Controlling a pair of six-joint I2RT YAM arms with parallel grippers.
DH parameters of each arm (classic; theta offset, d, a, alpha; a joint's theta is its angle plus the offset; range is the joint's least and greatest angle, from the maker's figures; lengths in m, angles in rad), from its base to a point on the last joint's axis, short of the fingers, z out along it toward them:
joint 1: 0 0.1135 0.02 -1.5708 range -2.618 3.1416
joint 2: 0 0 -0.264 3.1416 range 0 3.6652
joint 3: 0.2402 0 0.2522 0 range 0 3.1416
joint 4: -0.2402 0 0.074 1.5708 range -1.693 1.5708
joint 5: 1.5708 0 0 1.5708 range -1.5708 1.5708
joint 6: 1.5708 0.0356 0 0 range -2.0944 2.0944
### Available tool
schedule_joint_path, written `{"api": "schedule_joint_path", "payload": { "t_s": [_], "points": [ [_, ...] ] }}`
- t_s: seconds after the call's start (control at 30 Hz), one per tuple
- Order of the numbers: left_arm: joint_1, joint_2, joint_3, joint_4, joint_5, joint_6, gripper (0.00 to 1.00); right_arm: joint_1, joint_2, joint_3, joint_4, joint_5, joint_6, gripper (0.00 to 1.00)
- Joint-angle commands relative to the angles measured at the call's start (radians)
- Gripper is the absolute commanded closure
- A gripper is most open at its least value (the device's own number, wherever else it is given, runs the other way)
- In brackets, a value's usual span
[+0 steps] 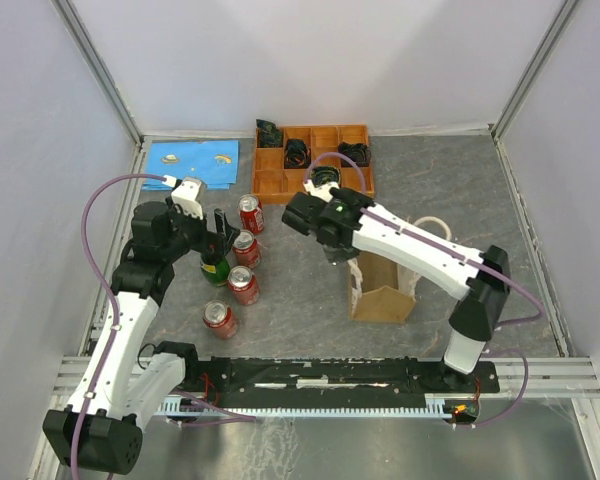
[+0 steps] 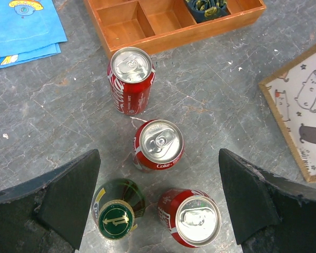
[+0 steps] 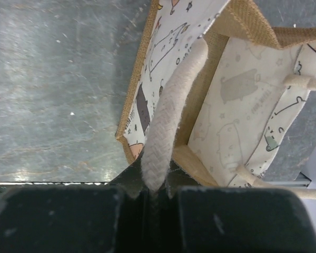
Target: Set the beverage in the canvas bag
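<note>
Left gripper (image 1: 220,236) hung with its jaws spread to their widest, pointed more sideways than down over a cluster of drinks at about 9 o'clock on the grey table (image 1: 460,200), holding nothing. In the left wrist view its two dark fingers (image 2: 68,197) framed the cluster. One red can (image 2: 158,145) stood upright between them. A second can (image 2: 130,79) stood at 11 o'clock from it, a third can (image 2: 192,219) at 5 o'clock, and a green bottle (image 2: 116,211) with a gold cap at 7 o'clock, just beside one finger. A fourth can (image 1: 219,319) stood nearer 7 o'clock in the top view. The left arm rose from its base at 7 o'clock, elbow bent, forearm leaning toward the table's centre.

Right gripper (image 3: 154,185) was clamped tight on one cream rope handle (image 3: 171,105) of the canvas bag (image 1: 383,292). The bag stood upright with its mouth open, just to the 3 o'clock side of the table's centre, its cat-printed lining (image 3: 242,95) showing. The other handle (image 1: 430,225) arched free on its far side. The right arm stretched from its base at 5 o'clock up and across to the bag's 10 o'clock corner.

All the drinks stood on the table, apart from the bag. An orange tray (image 1: 270,182) lay at 12 o'clock and a blue sheet (image 1: 190,163) at 11 o'clock.
</note>
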Motion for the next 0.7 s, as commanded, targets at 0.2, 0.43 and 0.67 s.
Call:
{"api": "schedule_joint_path", "payload": {
  "t_s": [0.2, 0.43, 0.67],
  "points": [
    [-0.017, -0.01, 0.057, 0.01, -0.009, -0.008, 0.01, 0.051, 0.126, 0.258, -0.021, 0.069, 0.02, 1.0],
    [-0.019, -0.013, 0.058, 0.01, -0.007, -0.012, 0.01, 0.061, 0.169, 0.277, 0.016, 0.048, 0.017, 1.0],
    [-0.025, -0.024, 0.057, 0.0, -0.011, -0.01, 0.01, 0.091, 0.226, 0.332, 0.017, 0.021, 0.015, 1.0]
  ]
}}
